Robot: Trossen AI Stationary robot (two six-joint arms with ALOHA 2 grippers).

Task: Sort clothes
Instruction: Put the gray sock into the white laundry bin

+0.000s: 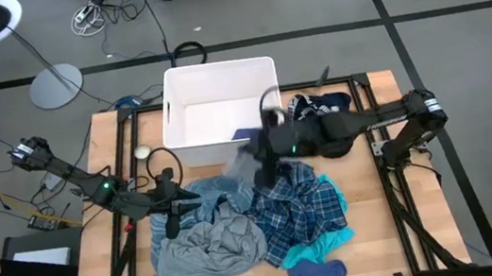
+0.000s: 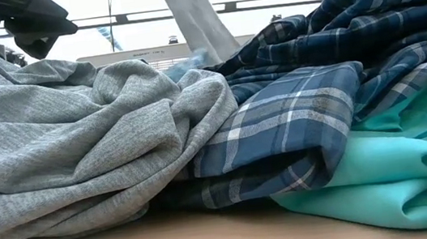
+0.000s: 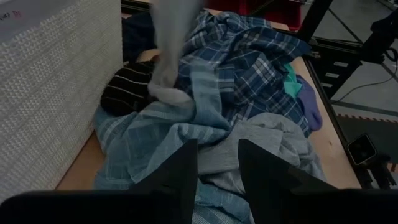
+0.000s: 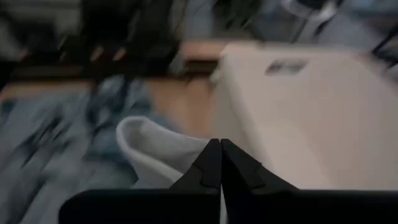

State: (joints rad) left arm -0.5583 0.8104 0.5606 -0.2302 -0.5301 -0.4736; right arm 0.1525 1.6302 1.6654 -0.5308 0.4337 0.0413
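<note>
Piled on the wooden table are a grey shirt (image 1: 209, 252), a blue plaid shirt (image 1: 298, 207), a turquoise garment (image 1: 322, 242) and dark blue socks (image 1: 319, 271). A grey-blue striped top (image 3: 143, 134) lies under them beside a dark striped piece (image 3: 127, 87). Above the pile's far side, near the white bin (image 1: 222, 113), my right gripper (image 1: 265, 153) is shut on a pale grey strip of cloth (image 3: 166, 56). My left gripper (image 3: 217, 146) stands open over the pile's left part (image 1: 173, 214), touching nothing. My right gripper pinches the pale grey cloth at its upper end (image 4: 186, 158) between its two shut fingers, coming from the table's right and slanting down. The cloth hangs below the fingers in a long strip. Its lower end (image 3: 168, 93) reaches the pile; I cannot tell whether it rests there.
The white bin stands at the table's far middle, and its wall (image 3: 56, 93) is close beside the pile. A navy white-striped piece (image 1: 318, 109) lies to the right of the bin under the right arm. Bare wood (image 1: 369, 207) shows to the right of the pile.
</note>
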